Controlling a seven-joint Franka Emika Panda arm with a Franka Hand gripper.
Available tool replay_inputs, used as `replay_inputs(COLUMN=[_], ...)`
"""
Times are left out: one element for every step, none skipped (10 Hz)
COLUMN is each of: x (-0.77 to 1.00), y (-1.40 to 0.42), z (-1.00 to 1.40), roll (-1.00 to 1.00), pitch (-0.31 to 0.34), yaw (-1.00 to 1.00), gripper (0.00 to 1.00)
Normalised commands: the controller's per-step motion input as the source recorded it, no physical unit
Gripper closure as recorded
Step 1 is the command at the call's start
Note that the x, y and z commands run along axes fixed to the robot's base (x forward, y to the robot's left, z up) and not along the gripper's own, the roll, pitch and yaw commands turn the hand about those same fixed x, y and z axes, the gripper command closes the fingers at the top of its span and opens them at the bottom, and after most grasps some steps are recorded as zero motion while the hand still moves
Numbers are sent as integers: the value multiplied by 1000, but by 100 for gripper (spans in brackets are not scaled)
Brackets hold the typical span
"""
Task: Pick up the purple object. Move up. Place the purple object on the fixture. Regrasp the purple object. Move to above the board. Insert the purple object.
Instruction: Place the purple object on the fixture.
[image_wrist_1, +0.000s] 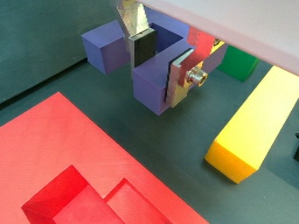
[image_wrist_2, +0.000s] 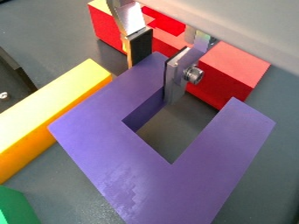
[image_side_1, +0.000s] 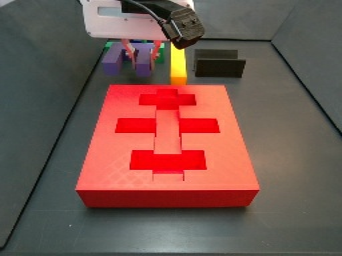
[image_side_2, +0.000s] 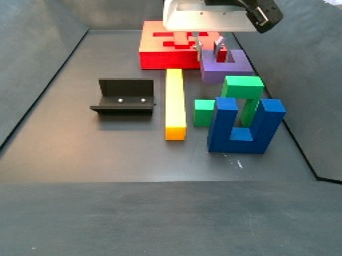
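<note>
The purple object (image_wrist_2: 140, 149) is held level above the dark floor beside the far end of the red board (image_side_1: 167, 140); it also shows as a purple object (image_wrist_1: 149, 86) in a wrist view and a purple object (image_side_2: 225, 68) in a side view. My gripper (image_wrist_2: 158, 61) is down on it, with one finger (image_wrist_2: 138, 45) outside one wall of the U and the other inside its slot. Both pads sit against that wall, so the gripper (image_wrist_1: 160, 59) is shut on the purple object. The black fixture (image_side_2: 123, 97) stands apart, with nothing on it.
A long yellow bar (image_side_2: 174, 100) lies between the fixture and the other pieces. A green stepped block (image_side_2: 227, 100) and an upright blue U-shaped block (image_side_2: 249, 125) stand near the purple object. Dark walls enclose the floor.
</note>
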Motion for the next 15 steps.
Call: replay_inputs(x=[0, 720, 946, 977, 997, 1000, 1000, 1000, 1000, 1000, 1000, 1000, 1000, 1000, 1000], y=[0, 0, 0, 0, -43, -49, -40, -40, -34, -14, -31, -26, 0, 54, 111], z=[80, 523, 509, 577, 569, 543, 449, 434, 394, 360, 357, 346, 263, 123, 29], roll=[-63, -820, -729, -589, -466, -514, -460, -431, -434, -457, -466, -469, -529, -580, -637], pitch=[49, 0, 0, 0, 0, 66, 89, 74, 100, 109, 91, 83, 51, 0, 0], yaw=[-57, -97, -154, -137, -103, -120, -114, -100, -97, -106, -106, -106, -106, -123, -126], gripper=[100, 100, 100, 100, 100, 100, 100, 100, 100, 100, 100, 100, 100, 100, 100])
